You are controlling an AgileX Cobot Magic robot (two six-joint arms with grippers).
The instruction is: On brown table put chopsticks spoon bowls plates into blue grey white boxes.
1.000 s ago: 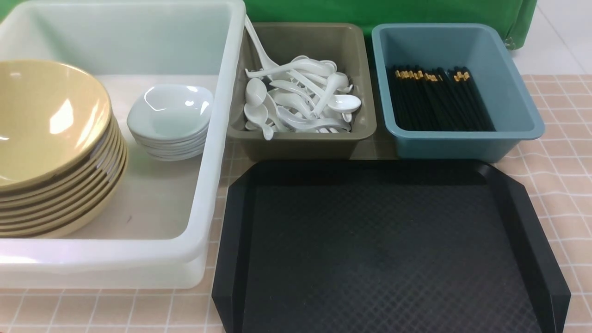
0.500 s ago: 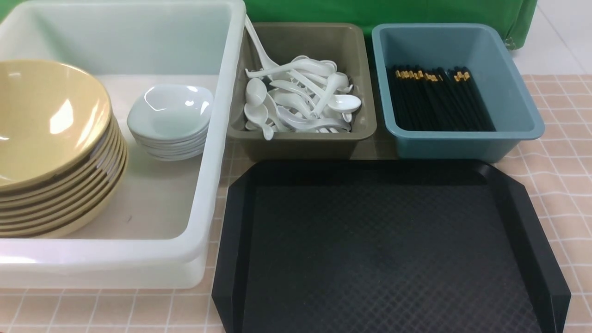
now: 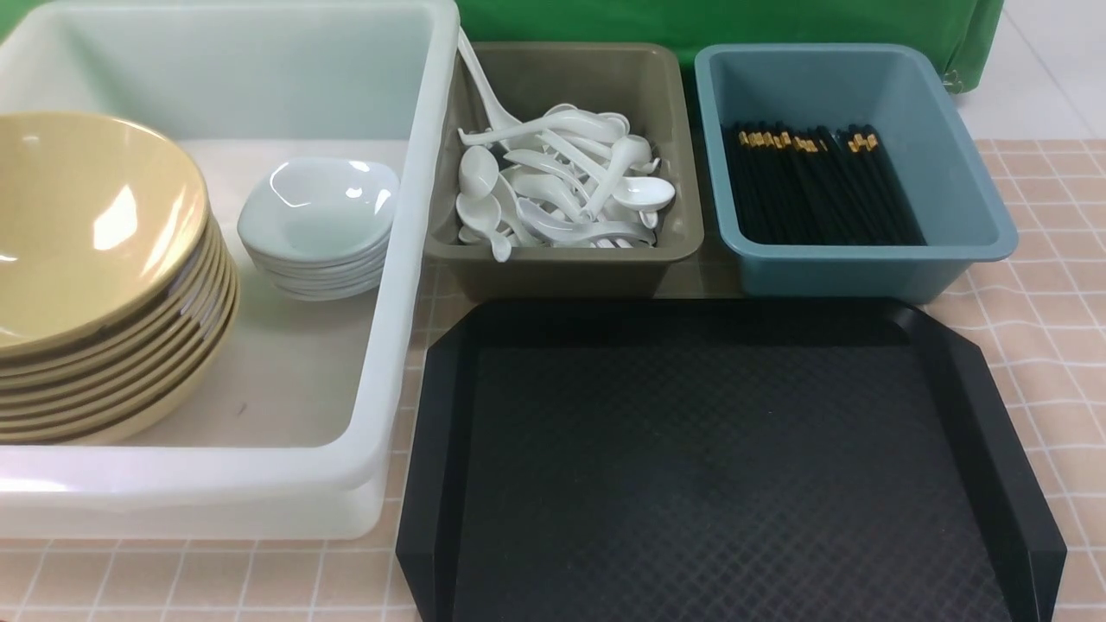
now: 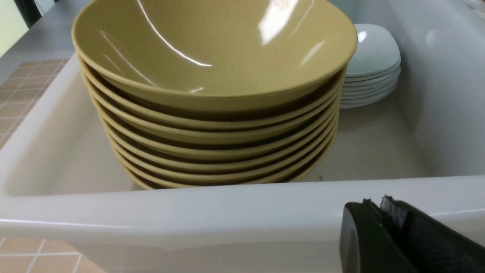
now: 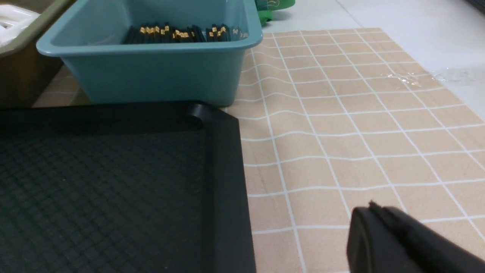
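A stack of mustard-tan bowls [image 3: 86, 285] [image 4: 212, 76] and a stack of small white plates [image 3: 315, 225] [image 4: 373, 64] sit inside the big white box [image 3: 393, 285] [image 4: 227, 212]. Several white spoons [image 3: 562, 190] fill the olive-grey box [image 3: 562, 263]. Black chopsticks [image 3: 816, 186] [image 5: 182, 33] lie in the blue box [image 3: 864, 272] [image 5: 151, 76]. My left gripper [image 4: 375, 206] is shut and empty, just outside the white box's near wall. My right gripper [image 5: 373, 212] is shut and empty, above the brown table [image 5: 341, 132] beside the tray. Neither arm shows in the front view.
A black textured tray [image 3: 726, 466] [image 5: 94, 182] with cut corners lies in front of the grey and blue boxes, with nothing on it. A green cloth [image 3: 734, 22] hangs behind the boxes. The brown table [image 3: 1037, 294] ends near a white floor at the far right.
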